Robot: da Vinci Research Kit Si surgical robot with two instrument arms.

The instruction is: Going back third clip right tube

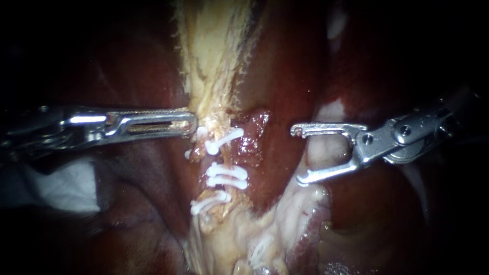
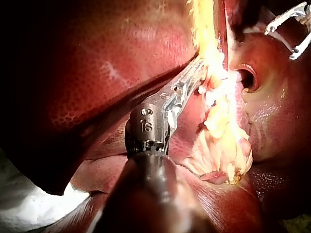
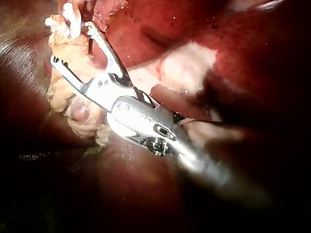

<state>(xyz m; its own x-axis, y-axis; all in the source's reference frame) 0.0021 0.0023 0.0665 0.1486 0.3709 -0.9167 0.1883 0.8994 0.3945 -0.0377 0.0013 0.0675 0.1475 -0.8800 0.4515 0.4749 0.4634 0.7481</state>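
A pale tube [image 1: 220,159] runs down the middle of the endoscope view with several white clips [image 1: 226,175] across it. My left instrument [image 1: 192,125] comes in level from the left. Its jaws lie together on the pale yellowish tissue strand [image 1: 211,61] just above the top clip [image 1: 224,141]. My right instrument [image 1: 296,155] stands to the right of the tube and apart from it, jaws wide open with no clip between them. In the right wrist view its open jaws [image 3: 72,43] sit beside the clipped tissue [image 3: 68,19]. The left wrist view shows the left jaws [image 2: 197,73] in the bright strand.
Dark red liver [image 1: 285,76] surrounds the tube on both sides. Pale fatty tissue [image 1: 265,224] bulges below the clips and under the right jaws. White gauze [image 1: 61,186] lies at the lower left, under the left shaft.
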